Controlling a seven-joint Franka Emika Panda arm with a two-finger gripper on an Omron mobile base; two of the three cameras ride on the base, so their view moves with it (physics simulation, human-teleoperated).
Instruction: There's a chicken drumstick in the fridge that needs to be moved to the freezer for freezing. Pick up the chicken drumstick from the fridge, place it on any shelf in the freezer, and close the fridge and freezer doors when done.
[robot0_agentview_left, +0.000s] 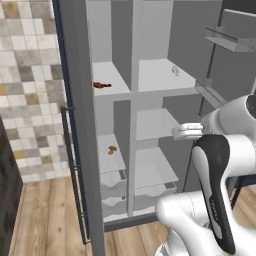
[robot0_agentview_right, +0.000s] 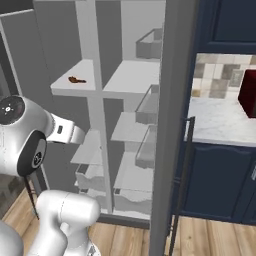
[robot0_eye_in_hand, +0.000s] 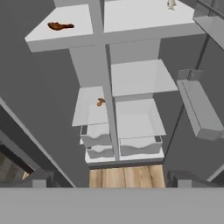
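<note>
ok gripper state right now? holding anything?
Gripper: open, jaws spread wide, holding nothing. The chicken drumstick lies on the upper shelf of the narrow compartment, well ahead of it.

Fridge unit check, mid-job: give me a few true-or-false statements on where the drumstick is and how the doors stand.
1. The chicken drumstick lies on an upper shelf of the narrow freezer. True.
2. The freezer door is shut. False: it is swung open.
3. The orange-tan lump shares the drumstick's shelf. False: it sits on a lower freezer shelf.
4. The fridge door is open, its clear bins in view. True.
</note>
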